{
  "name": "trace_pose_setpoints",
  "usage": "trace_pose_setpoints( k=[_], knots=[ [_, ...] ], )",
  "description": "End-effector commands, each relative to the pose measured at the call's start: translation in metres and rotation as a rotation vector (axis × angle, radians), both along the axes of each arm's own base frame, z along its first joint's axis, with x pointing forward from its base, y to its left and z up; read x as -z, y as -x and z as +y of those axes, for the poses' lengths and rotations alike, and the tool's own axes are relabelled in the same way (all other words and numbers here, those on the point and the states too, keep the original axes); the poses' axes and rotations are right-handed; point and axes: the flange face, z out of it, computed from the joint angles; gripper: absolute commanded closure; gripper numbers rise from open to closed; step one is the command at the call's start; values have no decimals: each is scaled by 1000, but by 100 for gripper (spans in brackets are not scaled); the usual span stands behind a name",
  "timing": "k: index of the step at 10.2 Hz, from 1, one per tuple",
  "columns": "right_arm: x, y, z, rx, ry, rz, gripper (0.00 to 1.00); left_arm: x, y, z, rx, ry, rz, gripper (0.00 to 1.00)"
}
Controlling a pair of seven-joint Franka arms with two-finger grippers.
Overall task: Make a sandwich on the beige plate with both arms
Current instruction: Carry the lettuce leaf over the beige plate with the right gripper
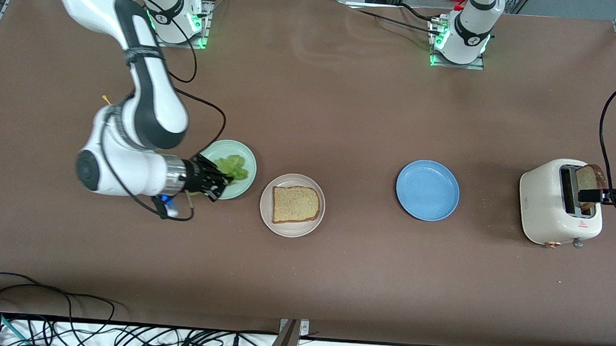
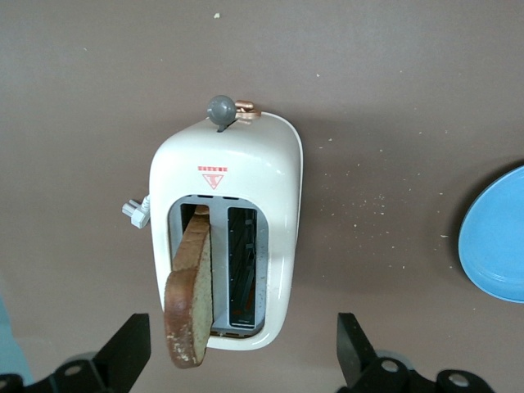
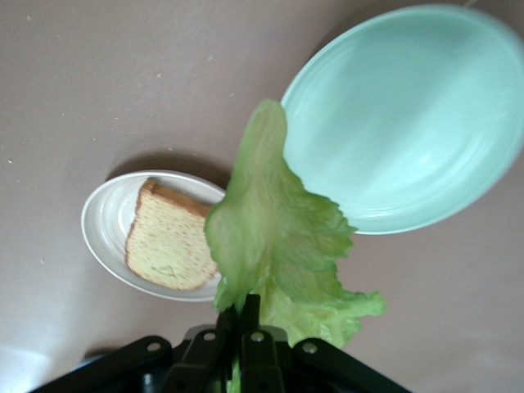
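- Beige plate (image 1: 292,205): a round, shallow plate on the brown worktop (image 1: 343,101), the item nearest the front camera, lying toward the right arm's end. It carries one square slice of bread (image 1: 296,204), brown-crusted and speckled, lying flat with nothing on top of it.
- Mint-green plate (image 1: 244,183): just beside the beige plate, slightly farther from the camera and closer to the right arm's end; the two rims lie close together but apart.
- Right claw (image 1: 220,181): positioned over the mint-green plate, its fingers pressed together on the broad end of a ruffled green lettuce leaf (image 1: 233,167). In the right wrist view the lettuce leaf (image 3: 274,246) hangs free from the fingers (image 3: 246,327), raised clear of the mint-green plate (image 3: 409,123), with the beige plate (image 3: 102,221) and its bread slice (image 3: 170,241) visible below it.
- Blue plate (image 1: 427,190): round, set well apart from the beige plate toward the left arm's end of the worktop.
- Toaster (image 1: 549,206): white, two-slot, near the worktop edge at the left arm's end. A second slice of bread (image 1: 591,180), darker at the crust, stands partly raised and tilted out of one slot; the other slot holds nothing visible.
- Left claw (image 2: 244,360): over the toaster (image 2: 278,196), fingers (image 2: 127,348) spread wide apart on either side of it, gripping nothing. The upright bread slice (image 2: 190,303) stands between the spread fingers without touching either.
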Motion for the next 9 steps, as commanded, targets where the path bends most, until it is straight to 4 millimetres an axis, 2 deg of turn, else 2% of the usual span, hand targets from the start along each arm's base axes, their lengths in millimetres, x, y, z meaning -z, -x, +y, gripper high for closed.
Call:
trace_pose_setpoints(
  k=[1, 2, 6, 9],
  knots=[
    [21, 3, 52, 91, -7, -35, 100, -8, 5, 8, 11, 0, -3, 0],
    [30, 8, 71, 107, -3, -50, 100, -8, 5, 8, 11, 0, -5, 0],
    [71, 22, 113, 196, -40, -59, 100, -8, 6, 12, 7, -1, -4, 0],
    [80, 25, 129, 266, -70, -94, 100, -8, 6, 12, 5, -1, -4, 0]
  ],
)
